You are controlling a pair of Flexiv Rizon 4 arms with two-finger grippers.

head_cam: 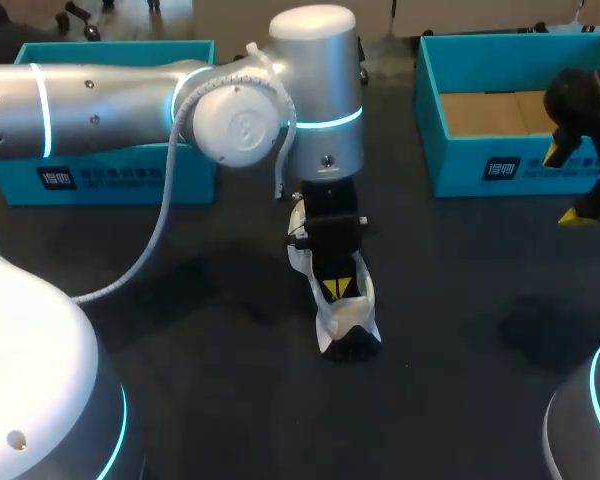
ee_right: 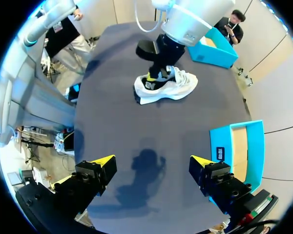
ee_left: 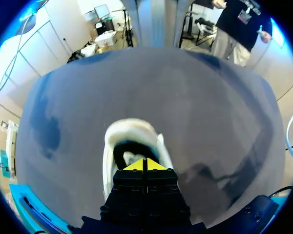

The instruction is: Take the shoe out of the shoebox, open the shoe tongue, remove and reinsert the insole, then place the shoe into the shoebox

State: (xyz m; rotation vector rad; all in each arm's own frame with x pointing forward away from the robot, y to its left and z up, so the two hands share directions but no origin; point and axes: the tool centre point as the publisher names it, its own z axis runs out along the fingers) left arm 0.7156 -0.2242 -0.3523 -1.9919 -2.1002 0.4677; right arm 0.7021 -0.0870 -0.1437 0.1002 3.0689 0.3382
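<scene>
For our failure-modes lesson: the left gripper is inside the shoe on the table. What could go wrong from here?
The left gripper sits shut inside the shoe, which nothing else steadies; the right gripper hangs open, well away. Pulling up may lift or tip the whole shoe. The right gripper could clip the wall of the shoebox beside it.

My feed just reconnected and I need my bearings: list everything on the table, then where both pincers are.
white sneaker with black lining: one, white and black, table centre, standing on its sole.
teal cardboard shoeboxes: two, teal; left shoebox at the far left behind the left arm, right shoebox at the far right, open, brown floor showing.
dark grey table: one, under everything.
left pincer: black, yellow tips, shut, tips inside the sneaker's opening.
right pincer: open, above bare table near the right shoebox.
</scene>
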